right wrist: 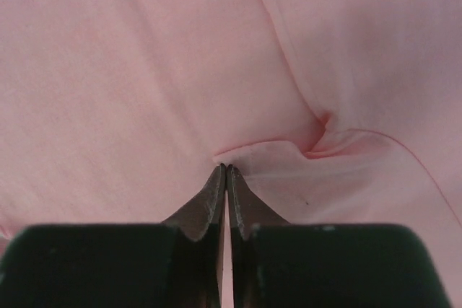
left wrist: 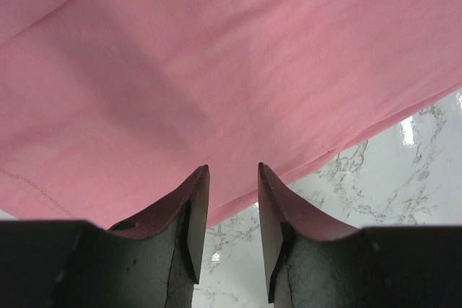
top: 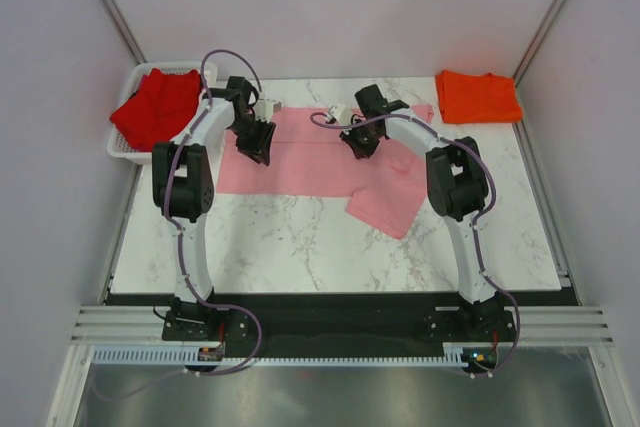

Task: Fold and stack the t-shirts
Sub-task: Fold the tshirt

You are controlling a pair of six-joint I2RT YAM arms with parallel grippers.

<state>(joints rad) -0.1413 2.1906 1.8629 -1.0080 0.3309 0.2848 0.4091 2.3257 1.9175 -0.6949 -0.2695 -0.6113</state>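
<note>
A light pink t-shirt (top: 310,162) lies spread flat on the marble table (top: 280,237), with one sleeve folded toward the front right. My left gripper (top: 258,152) hangs over its left part. In the left wrist view the jaws (left wrist: 233,171) stand open above the shirt's hem (left wrist: 216,70), and bare marble shows between them. My right gripper (top: 357,145) is down on the shirt's middle. Its tips (right wrist: 226,169) are shut on a small raised fold of the pink cloth (right wrist: 144,70). A bright orange t-shirt (top: 478,96) lies folded at the back right. A deep red t-shirt (top: 155,107) sits bunched in the basket.
A white mesh basket (top: 122,152) stands at the back left edge of the table, holding the red shirt. Grey walls close in the back and both sides. Bare marble (left wrist: 404,171) runs along the front of the pink shirt.
</note>
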